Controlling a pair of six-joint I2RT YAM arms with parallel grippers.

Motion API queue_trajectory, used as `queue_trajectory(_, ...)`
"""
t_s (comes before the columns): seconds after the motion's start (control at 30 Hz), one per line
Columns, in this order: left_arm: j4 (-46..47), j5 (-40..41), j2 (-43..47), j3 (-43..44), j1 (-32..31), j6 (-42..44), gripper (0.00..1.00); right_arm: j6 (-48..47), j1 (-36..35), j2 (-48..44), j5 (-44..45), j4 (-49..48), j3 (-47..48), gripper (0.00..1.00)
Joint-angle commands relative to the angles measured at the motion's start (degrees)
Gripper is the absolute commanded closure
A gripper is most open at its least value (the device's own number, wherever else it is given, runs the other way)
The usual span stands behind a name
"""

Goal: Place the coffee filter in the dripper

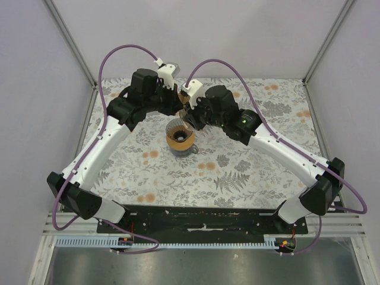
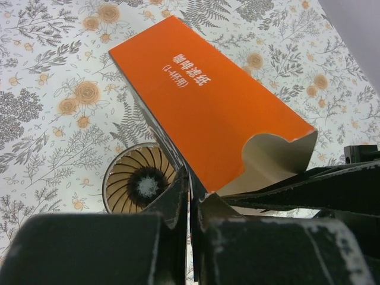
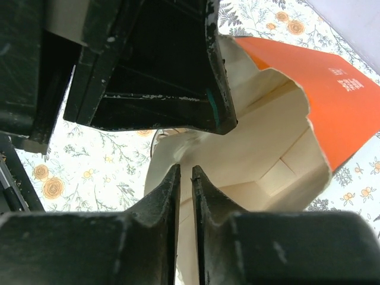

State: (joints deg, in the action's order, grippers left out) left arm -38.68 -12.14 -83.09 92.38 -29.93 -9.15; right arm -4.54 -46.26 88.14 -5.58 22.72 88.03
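The orange-tan dripper (image 1: 180,138) stands mid-table; its dark ribbed cone also shows in the left wrist view (image 2: 138,185). My left gripper (image 2: 193,189) is shut on the lower edge of the orange printed packet (image 2: 219,113) and holds it tilted above the dripper. In the right wrist view the packet's open tan mouth (image 3: 279,148) faces me. My right gripper (image 3: 185,172) is at that mouth, nearly closed on a thin pale sheet, the coffee filter (image 3: 163,157), which hangs out of the packet. Both grippers (image 1: 183,113) meet just behind the dripper.
The dripper seems to sit on a clear glass cup whose handle (image 1: 193,149) points right. The floral tablecloth (image 1: 237,172) covers the table. Grey walls and frame posts (image 1: 77,41) close in the back and sides.
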Motion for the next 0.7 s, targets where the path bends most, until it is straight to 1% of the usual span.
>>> queue_trajectory(0.0, 2.2, -8.7, 2.4, 0.3, -0.7, 1.0, 0.98, 0.1, 0.7, 1.5, 1.4, -1.6, 1.0, 0.84)
queue_trajectory(0.1, 1.9, -8.7, 2.5, 0.3, -0.7, 1.6, 0.98, 0.5, 0.8, 1.2, 3.7, -1.7, 0.9, 0.94)
queue_trajectory(0.17, 1.8, -8.8, 2.6, 0.2, -0.7, 1.9, 0.98, 1.0, 0.8, 0.8, 5.2, -1.6, 0.7, 0.98)
queue_trajectory(0.2, 1.7, -8.7, 2.5, 0.2, -0.7, 1.9, 0.98, 1.4, 0.7, 0.6, 7.9, -1.5, 0.6, 1.0)
queue_trajectory(0.3, 1.5, -8.5, 2.5, 0.1, -0.7, 2.2, 0.98, 1.8, 1.0, -0.2, 11.6, -1.9, 0.0, 1.0)
queue_trajectory(0.5, 1.4, -8.2, 2.4, 0.1, -0.7, 2.7, 0.98, 2.2, 1.3, -1.9, 13.8, -2.1, -1.1, 1.0)
queue_trajectory(0.6, 1.4, -7.8, 2.1, 0.1, -0.7, 2.9, 0.98, 1.6, 1.3, -2.4, 12.3, -2.6, -2.0, 1.0)
queue_trajectory(0.67, 1.4, -7.8, 2.1, 0.0, -0.7, 3.1, 0.98, 0.1, 1.3, -3.0, 8.9, -3.0, -2.9, 1.0)
